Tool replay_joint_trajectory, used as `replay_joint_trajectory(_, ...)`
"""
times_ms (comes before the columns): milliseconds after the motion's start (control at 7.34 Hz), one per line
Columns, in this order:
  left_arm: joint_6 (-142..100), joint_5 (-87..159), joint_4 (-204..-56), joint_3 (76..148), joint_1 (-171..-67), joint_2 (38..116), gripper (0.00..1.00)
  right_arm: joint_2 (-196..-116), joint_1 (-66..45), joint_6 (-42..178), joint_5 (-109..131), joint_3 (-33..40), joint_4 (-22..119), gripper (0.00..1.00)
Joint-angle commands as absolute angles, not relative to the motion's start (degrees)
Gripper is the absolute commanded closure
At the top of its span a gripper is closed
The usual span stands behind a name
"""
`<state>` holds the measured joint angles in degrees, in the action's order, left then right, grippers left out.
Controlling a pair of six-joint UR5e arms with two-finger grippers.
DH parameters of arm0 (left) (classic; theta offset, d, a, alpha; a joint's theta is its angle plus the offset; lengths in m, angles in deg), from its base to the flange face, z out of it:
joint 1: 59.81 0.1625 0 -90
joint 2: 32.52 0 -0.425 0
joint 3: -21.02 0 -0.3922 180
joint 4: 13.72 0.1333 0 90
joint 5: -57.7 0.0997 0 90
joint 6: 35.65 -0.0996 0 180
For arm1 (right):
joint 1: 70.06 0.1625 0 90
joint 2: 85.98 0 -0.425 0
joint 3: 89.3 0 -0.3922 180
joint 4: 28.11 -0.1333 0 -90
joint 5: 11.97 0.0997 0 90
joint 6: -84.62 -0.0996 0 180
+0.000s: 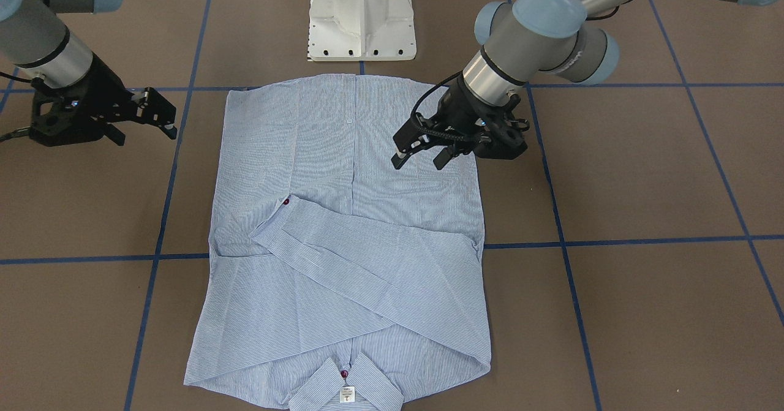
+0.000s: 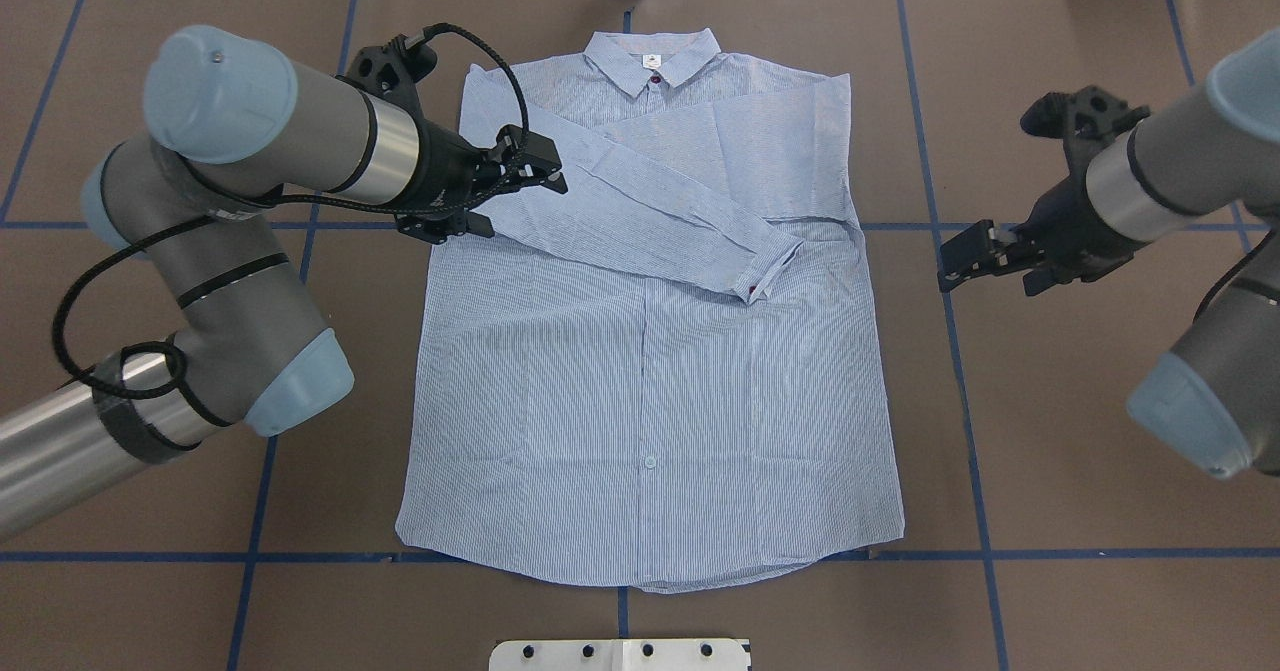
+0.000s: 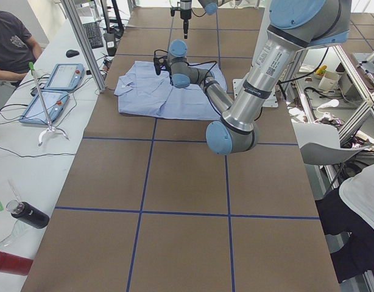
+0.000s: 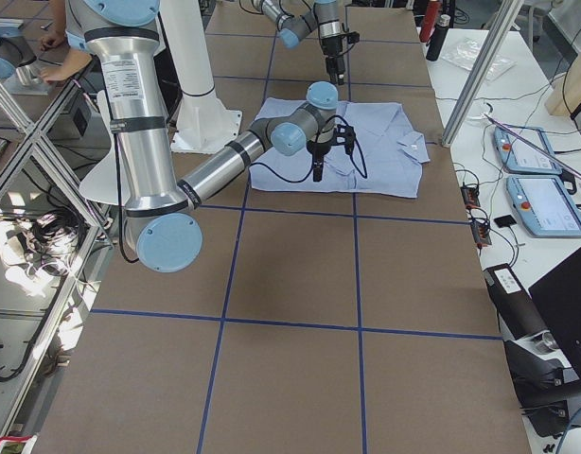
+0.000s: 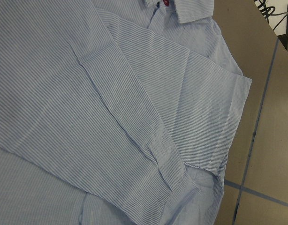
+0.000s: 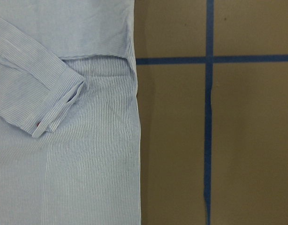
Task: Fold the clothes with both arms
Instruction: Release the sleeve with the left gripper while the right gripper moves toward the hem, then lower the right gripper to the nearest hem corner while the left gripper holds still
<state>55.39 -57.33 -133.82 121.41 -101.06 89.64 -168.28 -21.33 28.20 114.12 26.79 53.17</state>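
Shirt (image 2: 650, 401) position: flat on the bench (image 2: 1050, 451), front side up, placket buttoned, collar (image 2: 652, 56) at the edge far from the robot and hem nearest the white pedestal base (image 1: 361, 19). The neck label (image 1: 347, 393) and one dark red button (image 1: 344, 374) are visible at the collar. Both sleeves are folded in over the chest. The sleeve on the robot's right lies across below the collar. The sleeve on the robot's left lies over it on a diagonal, with its cuff (image 2: 770, 271) ending near the shirt's right-hand edge (a second red button shows at this cuff). The lower body panel is spread out with light creasing.

Left hand (image 1: 419, 158): released, both fingers spread, nothing between them. It is located above the shirt's left side, near the shoulder end of the diagonal sleeve. It is not in contact with the fabric.

Right hand (image 2: 990, 276): released, fingers apart, nothing held. It is located over bare bench just beside the shirt's right edge, level with the cuff and clear of the fabric. Its wrist camera shows the shirt edge, the cuff and a crossing of blue tape lines (image 6: 208, 60).
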Motion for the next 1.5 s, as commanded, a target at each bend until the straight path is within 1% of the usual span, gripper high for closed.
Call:
replay_joint_trajectory(0, 49.7, -57.2, -122.4, 130.4, -102.3, 86.8, 0.0, -176.5, -30.0, 20.1, 110.1, 27.3, 40.8, 0.0)
replay_joint_trajectory(136, 49.3, -57.0, -122.4, 131.6, -102.3, 85.8, 0.0, -180.0, -32.6, 19.8, 110.5, 25.7, 35.0, 0.0)
replay_joint_trajectory(273, 49.3, -57.0, -122.4, 131.9, -102.3, 85.3, 0.0, -183.1, -34.9, 15.5, 110.0, 25.7, 28.3, 0.0)
replay_joint_trajectory(545, 49.3, -56.9, -122.3, 132.9, -102.3, 84.6, 0.0, -183.4, -46.8, 6.0, 98.4, 27.0, 28.0, 0.0)
replay_joint_trajectory(681, 49.3, -56.9, -122.4, 134.0, -102.3, 83.2, 0.0, -183.2, -49.8, 5.1, 96.6, 27.0, 28.5, 0.0)
replay_joint_trajectory(954, 49.3, -56.8, -122.4, 134.7, -102.3, 82.2, 0.01, -181.8, -53.6, 1.9, 93.1, 28.1, 35.0, 0.0)
replay_joint_trajectory(1363, 49.3, -56.8, -122.3, 135.4, -102.3, 81.7, 0.01, -174.3, -53.8, 1.5, 92.9, 28.5, 45.8, 0.01)
